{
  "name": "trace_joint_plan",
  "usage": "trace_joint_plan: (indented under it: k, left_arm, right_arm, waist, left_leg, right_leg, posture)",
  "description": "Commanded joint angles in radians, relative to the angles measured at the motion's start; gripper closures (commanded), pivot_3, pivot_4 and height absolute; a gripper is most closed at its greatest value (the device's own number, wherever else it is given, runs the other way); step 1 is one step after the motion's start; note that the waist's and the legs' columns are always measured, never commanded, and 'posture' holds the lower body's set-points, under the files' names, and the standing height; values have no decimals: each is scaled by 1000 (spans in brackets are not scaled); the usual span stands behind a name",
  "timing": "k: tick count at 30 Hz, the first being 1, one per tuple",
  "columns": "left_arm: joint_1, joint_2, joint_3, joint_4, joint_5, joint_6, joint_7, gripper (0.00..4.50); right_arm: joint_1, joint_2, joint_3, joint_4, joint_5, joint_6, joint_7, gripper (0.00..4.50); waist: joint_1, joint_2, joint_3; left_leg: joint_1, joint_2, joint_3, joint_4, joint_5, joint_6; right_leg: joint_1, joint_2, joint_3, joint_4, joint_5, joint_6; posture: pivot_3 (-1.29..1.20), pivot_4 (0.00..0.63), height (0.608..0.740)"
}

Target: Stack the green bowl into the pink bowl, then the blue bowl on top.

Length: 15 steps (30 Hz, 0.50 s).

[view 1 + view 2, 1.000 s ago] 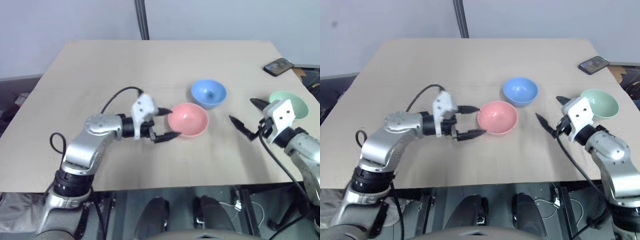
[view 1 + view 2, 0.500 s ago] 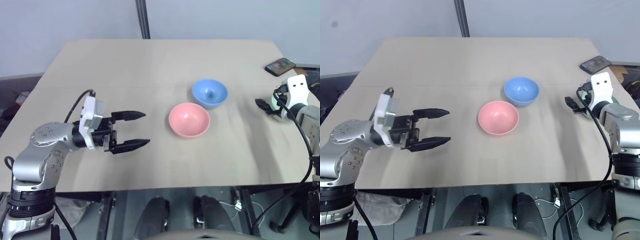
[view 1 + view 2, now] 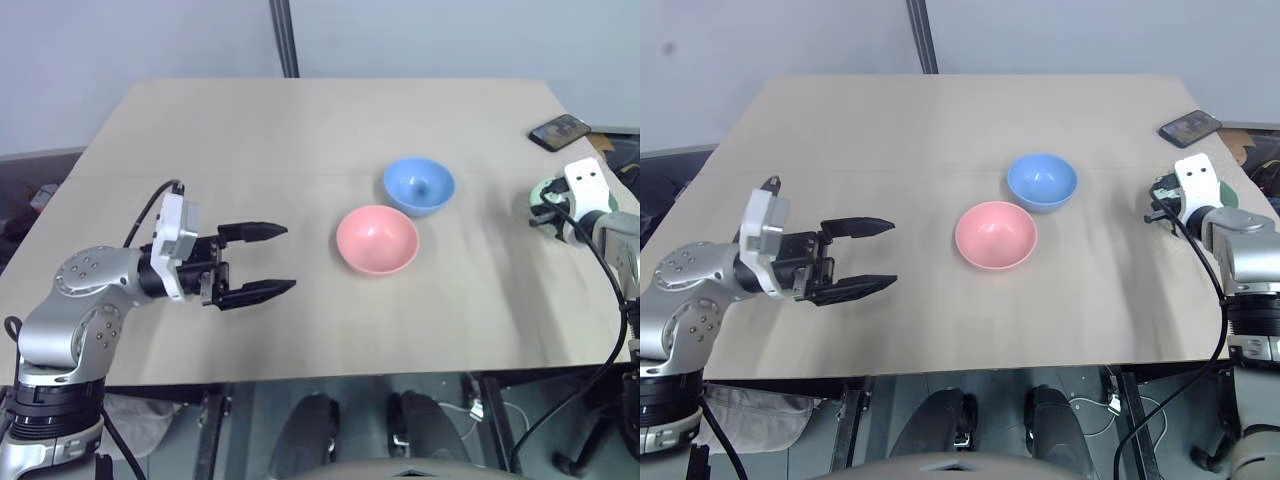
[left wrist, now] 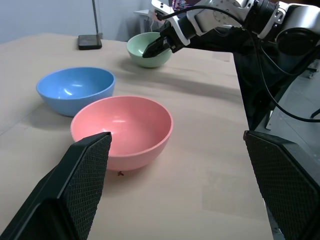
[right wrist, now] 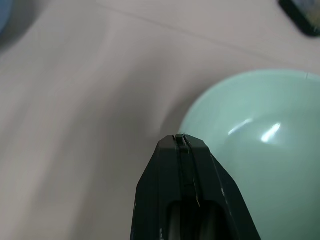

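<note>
So on the table (image 3: pixel 300 130) my left gripper (image 3: pixel 265 262) hangs wide open near the left edge, pink bowl (image 3: pixel 377 239) and blue bowl (image 3: pixel 419 186) mid-table, my right gripper (image 4: pixel 150 50) pinched closed at the green bowl (image 4: pixel 150 49) by the right edge.

No readable txt or labels anywhere.

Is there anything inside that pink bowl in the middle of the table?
No. The pink bowl holds nothing; its smooth inside shows to the bottom. The table under its base is covered.
</note>
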Motion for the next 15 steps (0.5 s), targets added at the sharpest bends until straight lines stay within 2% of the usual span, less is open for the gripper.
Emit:
trace_joint_plan:
  k: [1,6,7,8,9,14,15]
  left_arm:
    - [-4,-4,7,-31,-15,-20,19,0]
    - [-25,-16,-10,-15,-5,-27,39,0]
    - [-28,-17,-13,-14,-5,-27,41,0]
    - [-30,-17,-15,-13,-6,-27,42,0]
    - [-32,-17,-18,-11,-7,-27,44,0]
    - [-34,-18,-28,-12,-10,-25,54,0]
    - [-34,-18,-30,-14,-11,-25,56,0]
  right_arm:
    - [22,-36,-20,-102,-15,-60,18,4481]
    - [69,-51,-42,-192,-1,-77,50,4481]
    - [69,-44,-58,-196,1,-64,33,3985]
    - [69,-40,-69,-198,-1,-53,17,3965]
    - [69,-38,-75,-198,-8,-49,2,3680]
    - [76,-20,-95,-157,-47,-33,-86,1311]
    - [75,-17,-95,-148,-42,-25,-86,1311]
  waist:
    - [1,0,0]
    - [1,0,0]
    - [1,0,0]
    - [1,0,0]
    - [1,0,0]
    - [1,0,0]
    - [1,0,0]
  left_leg:
    - [0,0,0,0,0,0]
    - [0,0,0,0,0,0]
    - [0,0,0,0,0,0]
    - [0,0,0,0,0,0]
    - [0,0,0,0,0,0]
    - [0,0,0,0,0,0]
    - [0,0,0,0,0,0]
  right_leg:
    - [0,0,0,0,0,0]
    - [0,0,0,-1,0,0]
    - [0,0,0,0,0,0]
    - [0,0,0,0,0,0]
    - [0,0,0,0,0,0]
    - [0,0,0,0,0,0]
    - [0,0,0,0,0,0]
  posture:
    - [0,150,740]
    - [0,150,740]
    - [0,150,740]
    - [0,150,740]
    - [0,150,740]
    - [0,150,740]
    - [0,150,740]
